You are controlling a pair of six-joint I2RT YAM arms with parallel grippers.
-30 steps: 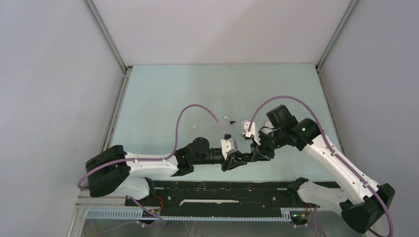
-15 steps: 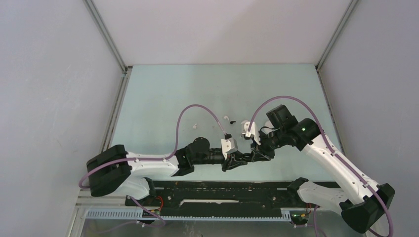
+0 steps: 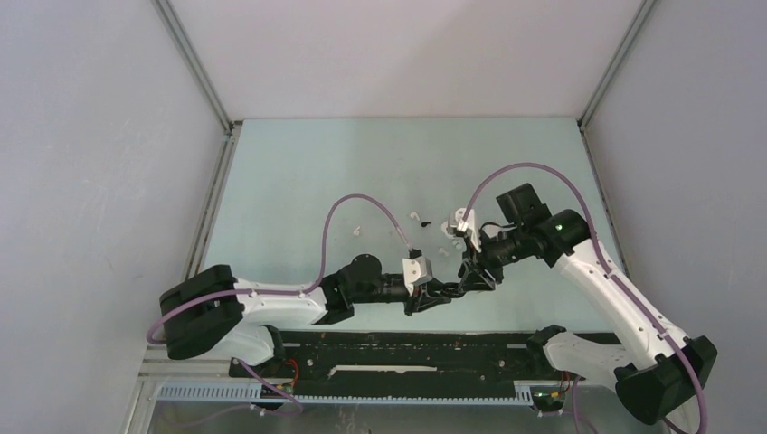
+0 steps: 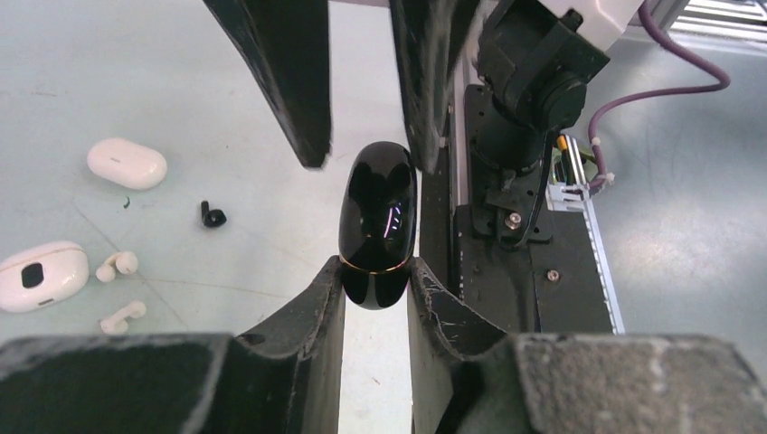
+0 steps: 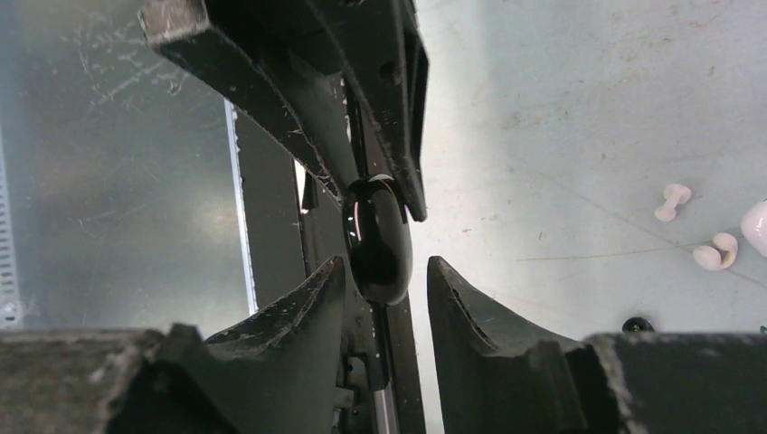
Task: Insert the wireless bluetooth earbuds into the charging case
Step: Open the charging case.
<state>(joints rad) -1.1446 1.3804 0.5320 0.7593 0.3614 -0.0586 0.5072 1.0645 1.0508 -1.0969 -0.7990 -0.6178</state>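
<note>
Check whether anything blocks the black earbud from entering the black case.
Yes: the black case is shut. The left gripper clamps it, the open right gripper straddles its far end; the black earbud lies on the table.

Soft, even light washes the pale surface (image 3: 317,172), shadows faint. Bright glints streak the glossy black case (image 4: 378,226); the fingers (image 4: 303,334) just below it blur near the lens.

The pale green bench (image 3: 317,172) bears faint scratches and scuff lines (clearest in the wrist views). Plain grey-white walls (image 3: 90,136) close it in on three sides, with aluminium posts (image 3: 195,68) at the far corners. A black base plate (image 3: 407,348) runs along the near edge, a white slotted cable duct (image 3: 199,391) just below it.
</note>
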